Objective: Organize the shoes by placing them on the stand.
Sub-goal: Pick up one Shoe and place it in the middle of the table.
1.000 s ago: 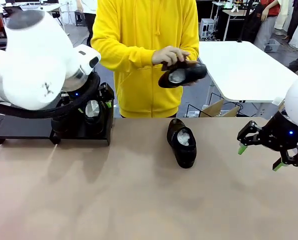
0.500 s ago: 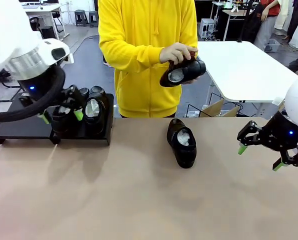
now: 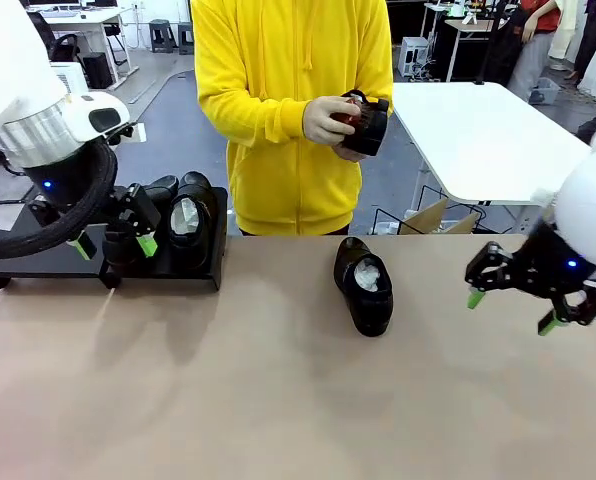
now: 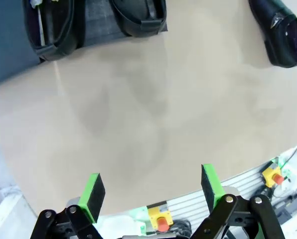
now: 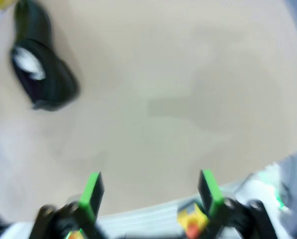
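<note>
At the left rear of the tan tabletop, the stand carries two shoes at its right end. The right-hand shoe is plainly seen; the left-hand shoe is partly masked by my left gripper, which hangs just in front of it, jaws apart, nothing between them. What shows of the stand's surface left of that pair is bare. I note a third shoe resting mid-table, toe away from me, white paper showing, well apart from the stand. The fourth shoe is off the table, held in both hands by a person in a yellow hoodie at the far edge. My right gripper hovers near the right edge, fingers spread and holding nothing — open tabletop lies between it and the third shoe. Behind the person stands a white table. The near half of the tabletop is unobstructed.
</note>
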Controlling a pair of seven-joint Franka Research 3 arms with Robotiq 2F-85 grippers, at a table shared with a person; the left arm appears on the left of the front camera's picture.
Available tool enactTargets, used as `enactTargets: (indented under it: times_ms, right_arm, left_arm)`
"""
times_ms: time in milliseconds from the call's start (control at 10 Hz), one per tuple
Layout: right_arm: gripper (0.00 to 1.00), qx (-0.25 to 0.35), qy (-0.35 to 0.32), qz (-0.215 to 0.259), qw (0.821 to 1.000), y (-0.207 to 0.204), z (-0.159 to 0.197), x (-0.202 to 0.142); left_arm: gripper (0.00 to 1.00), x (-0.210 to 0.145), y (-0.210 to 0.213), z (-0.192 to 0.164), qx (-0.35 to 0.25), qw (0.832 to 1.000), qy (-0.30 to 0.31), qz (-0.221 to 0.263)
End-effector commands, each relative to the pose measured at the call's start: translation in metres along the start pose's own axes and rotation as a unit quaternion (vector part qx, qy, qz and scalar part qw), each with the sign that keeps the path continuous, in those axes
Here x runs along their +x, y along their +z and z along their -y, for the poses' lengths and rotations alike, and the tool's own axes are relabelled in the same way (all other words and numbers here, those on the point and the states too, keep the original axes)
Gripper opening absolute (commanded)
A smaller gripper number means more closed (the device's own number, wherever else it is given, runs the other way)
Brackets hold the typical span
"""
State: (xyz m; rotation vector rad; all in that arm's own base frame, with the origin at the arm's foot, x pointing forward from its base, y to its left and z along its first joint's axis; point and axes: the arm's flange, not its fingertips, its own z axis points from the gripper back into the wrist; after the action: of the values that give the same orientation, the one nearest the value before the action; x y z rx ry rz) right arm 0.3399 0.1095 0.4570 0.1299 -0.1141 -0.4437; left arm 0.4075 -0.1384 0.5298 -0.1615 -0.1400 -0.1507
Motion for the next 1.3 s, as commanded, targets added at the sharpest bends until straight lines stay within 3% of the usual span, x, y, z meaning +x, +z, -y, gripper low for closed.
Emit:
enactTargets:
  times_ms: [0,300,700,1000,1200]
  right_arm:
    - [1.0,-0.013,0.108,0.046,0.993,0.014,-0.049,-0.008]
    - [1.0,-0.023,0.192,0.028,0.981,0.01,-0.112,0.013]
    - [1.0,-0.084,0.203,0.002,0.976,-0.03,-0.172,0.068]
    - [1.0,-0.107,0.196,-0.005,0.975,-0.059,-0.188,0.081]
    - [1.0,-0.105,0.17,0.009,0.98,-0.05,-0.171,0.058]
  left_arm:
    - [1.0,0.001,0.001,0.001,0.006,1.0,0.01,0.007]
    - [1.0,0.001,0.001,0.001,0.006,1.0,0.01,0.007]
    - [1.0,0.001,0.001,0.001,0.006,1.0,0.01,0.007]
    - [1.0,0.001,0.001,0.001,0.006,1.0,0.01,0.007]
    - [1.0,0.001,0.001,0.001,0.006,1.0,0.01,0.007]
